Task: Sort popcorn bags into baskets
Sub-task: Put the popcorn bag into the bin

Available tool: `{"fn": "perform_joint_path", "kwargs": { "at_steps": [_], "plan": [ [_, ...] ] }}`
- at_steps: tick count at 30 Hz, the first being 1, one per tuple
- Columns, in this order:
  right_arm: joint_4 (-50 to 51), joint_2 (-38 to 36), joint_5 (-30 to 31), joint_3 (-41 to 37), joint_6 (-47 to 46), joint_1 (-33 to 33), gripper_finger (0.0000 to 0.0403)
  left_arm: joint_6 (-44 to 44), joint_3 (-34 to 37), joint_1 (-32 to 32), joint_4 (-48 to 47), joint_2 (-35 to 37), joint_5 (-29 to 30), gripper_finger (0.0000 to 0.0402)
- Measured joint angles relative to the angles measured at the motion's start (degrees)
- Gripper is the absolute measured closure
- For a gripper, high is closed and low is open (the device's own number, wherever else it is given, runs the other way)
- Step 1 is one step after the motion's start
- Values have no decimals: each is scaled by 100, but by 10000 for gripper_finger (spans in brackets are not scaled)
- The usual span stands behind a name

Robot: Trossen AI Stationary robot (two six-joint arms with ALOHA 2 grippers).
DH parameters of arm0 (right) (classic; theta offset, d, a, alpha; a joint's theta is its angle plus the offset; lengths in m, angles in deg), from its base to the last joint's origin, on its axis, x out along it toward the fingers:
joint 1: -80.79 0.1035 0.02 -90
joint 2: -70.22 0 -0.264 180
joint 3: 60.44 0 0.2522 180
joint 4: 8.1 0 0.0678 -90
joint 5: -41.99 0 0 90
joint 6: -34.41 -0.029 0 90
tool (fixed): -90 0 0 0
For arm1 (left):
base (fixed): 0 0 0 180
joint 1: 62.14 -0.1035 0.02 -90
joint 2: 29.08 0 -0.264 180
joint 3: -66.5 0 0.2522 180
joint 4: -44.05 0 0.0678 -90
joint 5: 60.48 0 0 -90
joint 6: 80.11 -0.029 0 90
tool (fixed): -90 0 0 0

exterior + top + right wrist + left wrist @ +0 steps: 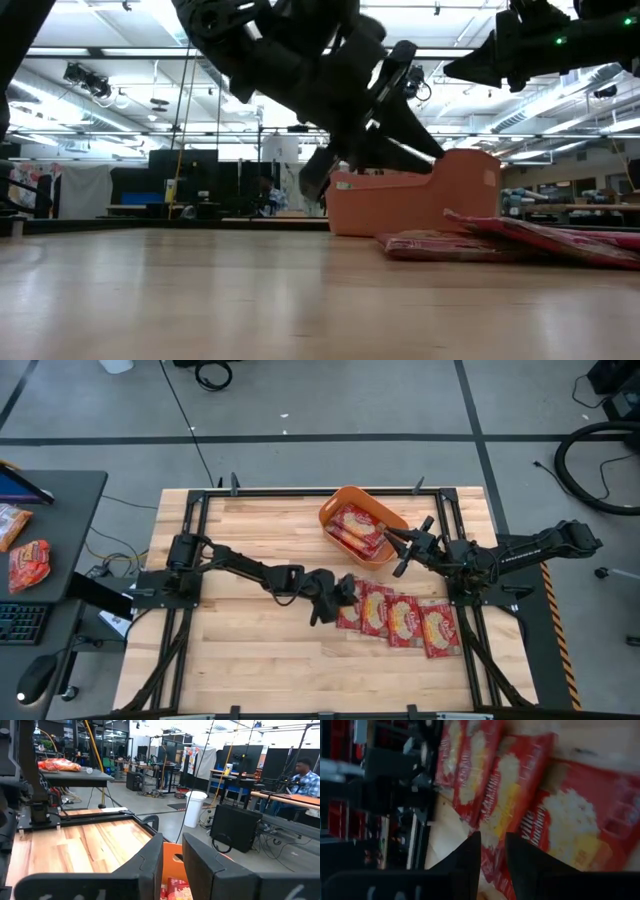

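Observation:
Several red popcorn bags (405,618) lie flat and overlapping in a row on the right half of the wooden table, also showing in the low view (500,240) and the left wrist view (505,785). The orange tub (335,505) stands near the far edge with bags inside (358,528). My left gripper (338,600) hovers just above the row's left end, raised off the table (312,185); its fingers stand a narrow gap apart (493,836). My right gripper (392,540) hangs over the tub's right rim, empty, fingers narrowly apart (172,836).
Bare wood stretches across the table's left half and along its near edge (250,660). A dark side table (50,510) to the left holds more packets (30,563) and a keyboard. Across the room a person sits at a desk (305,775).

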Motion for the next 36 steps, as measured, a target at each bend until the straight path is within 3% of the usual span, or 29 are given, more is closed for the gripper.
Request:
{"fn": "perform_joint_path", "kwargs": {
  "at_steps": [3,9,16,25,36],
  "plan": [
    [83,-1,-1,0,-90,0,325,766,-107,2,-195,11,166,308],
    [267,47,-223,1,-319,100,325,1788,-115,114,-1218,758,1275,315],
    [1110,897,-485,738,-515,262,325,2984,-62,74,-2919,1922,1367,364],
    [1841,2701,-941,1893,-464,436,325,3228,1129,-6,-2787,2900,2057,383],
    [5504,3943,-1495,3989,-1749,528,292,3362,2383,-192,-1986,3860,2033,383]
  ]
}}
